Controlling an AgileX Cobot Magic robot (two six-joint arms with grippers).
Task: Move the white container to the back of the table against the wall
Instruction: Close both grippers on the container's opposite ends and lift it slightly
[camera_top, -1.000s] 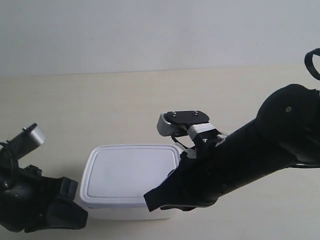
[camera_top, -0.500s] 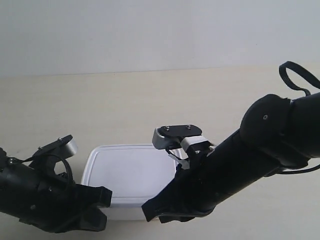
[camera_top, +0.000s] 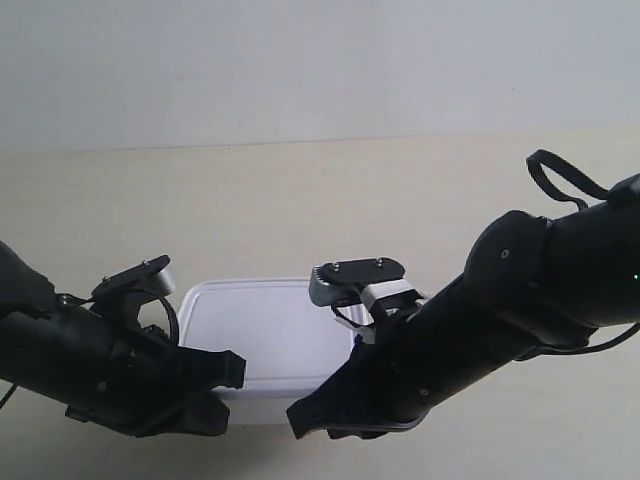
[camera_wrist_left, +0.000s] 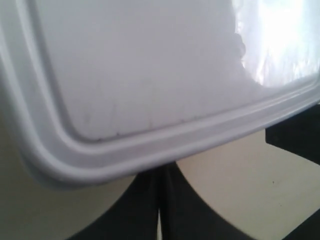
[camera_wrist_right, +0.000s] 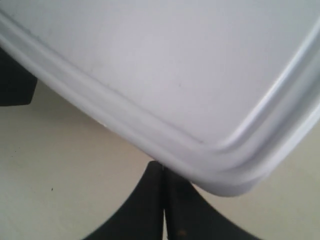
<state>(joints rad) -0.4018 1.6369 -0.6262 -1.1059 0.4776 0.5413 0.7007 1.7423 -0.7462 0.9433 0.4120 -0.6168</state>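
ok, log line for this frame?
left pincer shut, at white container rim | right pincer shut, at its rim | container on table, apart from wall

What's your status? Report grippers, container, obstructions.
Left gripper, right gripper: jaws shut, tips at the rim of the white container. It sits on the table, short of the wall. Nothing seen between them.

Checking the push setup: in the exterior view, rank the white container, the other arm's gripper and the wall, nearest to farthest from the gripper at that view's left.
1. white container, right beside the gripper at the view's left.
2. gripper at the view's right, by the container's other side.
3. wall, far at the back.
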